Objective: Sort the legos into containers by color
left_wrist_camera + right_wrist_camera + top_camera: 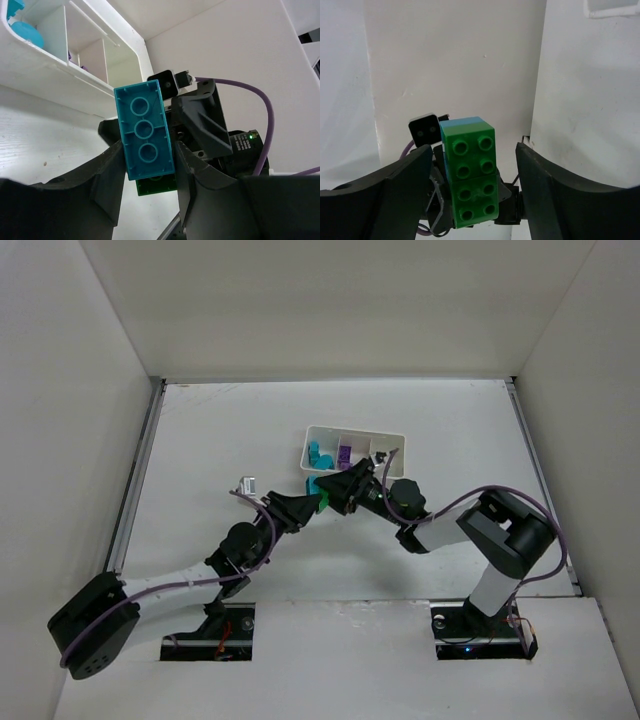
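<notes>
Cyan plastic filled the left wrist view: a cyan brick (145, 135), its underside tubes facing the camera, was pinched along its long sides by the left gripper (148, 167). A green brick (159, 185) was stuck to its far face. In the right wrist view the green brick's studs faced the lens. The right gripper (472, 167) stood spread wide, its fingers (402, 175) at 9 and 3 o'clock of the joined pair and clear of both bricks. From above, the pair sat between the two grippers, at 7 o'clock from the white tray (309, 437), just outside its near-left corner. Other cyan bricks (320, 456) lay in the tray's left compartment and purple bricks (345, 452) in the middle one. The right compartment was empty.
</notes>
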Tool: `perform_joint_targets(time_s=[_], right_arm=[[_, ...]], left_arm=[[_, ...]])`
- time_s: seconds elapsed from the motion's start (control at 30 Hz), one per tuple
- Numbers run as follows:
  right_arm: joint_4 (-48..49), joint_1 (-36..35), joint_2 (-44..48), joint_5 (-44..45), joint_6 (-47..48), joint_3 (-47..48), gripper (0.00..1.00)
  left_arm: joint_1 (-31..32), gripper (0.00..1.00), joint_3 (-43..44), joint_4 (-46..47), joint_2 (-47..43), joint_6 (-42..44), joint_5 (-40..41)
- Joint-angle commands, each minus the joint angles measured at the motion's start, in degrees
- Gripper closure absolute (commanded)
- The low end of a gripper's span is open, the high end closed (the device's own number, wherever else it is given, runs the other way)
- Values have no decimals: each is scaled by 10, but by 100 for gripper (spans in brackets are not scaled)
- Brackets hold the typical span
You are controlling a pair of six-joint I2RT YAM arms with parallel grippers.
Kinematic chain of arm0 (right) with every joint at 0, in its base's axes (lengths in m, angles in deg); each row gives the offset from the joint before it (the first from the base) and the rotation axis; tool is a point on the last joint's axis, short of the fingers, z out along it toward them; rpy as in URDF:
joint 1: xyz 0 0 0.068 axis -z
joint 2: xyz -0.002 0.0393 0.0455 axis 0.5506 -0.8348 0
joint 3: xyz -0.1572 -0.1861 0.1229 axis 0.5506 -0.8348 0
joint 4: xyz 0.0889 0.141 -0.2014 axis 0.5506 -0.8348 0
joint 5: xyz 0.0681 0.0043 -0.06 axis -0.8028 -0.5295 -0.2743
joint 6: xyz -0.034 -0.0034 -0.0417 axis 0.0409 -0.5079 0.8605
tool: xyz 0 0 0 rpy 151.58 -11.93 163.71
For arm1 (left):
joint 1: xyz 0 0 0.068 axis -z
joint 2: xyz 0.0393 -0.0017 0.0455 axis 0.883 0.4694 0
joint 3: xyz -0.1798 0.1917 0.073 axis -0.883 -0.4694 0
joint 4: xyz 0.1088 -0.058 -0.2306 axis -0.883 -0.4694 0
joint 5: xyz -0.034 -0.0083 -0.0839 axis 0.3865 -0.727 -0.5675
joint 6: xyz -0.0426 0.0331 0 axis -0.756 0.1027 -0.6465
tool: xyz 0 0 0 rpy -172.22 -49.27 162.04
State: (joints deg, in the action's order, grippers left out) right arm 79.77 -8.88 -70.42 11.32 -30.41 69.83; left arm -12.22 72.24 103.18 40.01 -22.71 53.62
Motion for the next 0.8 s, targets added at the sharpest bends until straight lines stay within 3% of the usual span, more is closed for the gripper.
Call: perform_joint_targets(time_s=[0.0, 0.4, 0.57, 0.77], right_arm=[[33, 15, 30, -6, 28, -9, 24], [-60, 11, 54, -33, 114, 23, 26], [-57, 8, 55, -37, 133, 26, 43], [-52, 8, 65, -47, 156, 29, 55]], left_arm=[[4, 83, -19, 26, -24, -3, -6], [3, 84, -41, 12, -75, -26, -15], [4, 84, -44, 8, -94, -35, -23], [-3, 84, -56, 11, -99, -65, -35]])
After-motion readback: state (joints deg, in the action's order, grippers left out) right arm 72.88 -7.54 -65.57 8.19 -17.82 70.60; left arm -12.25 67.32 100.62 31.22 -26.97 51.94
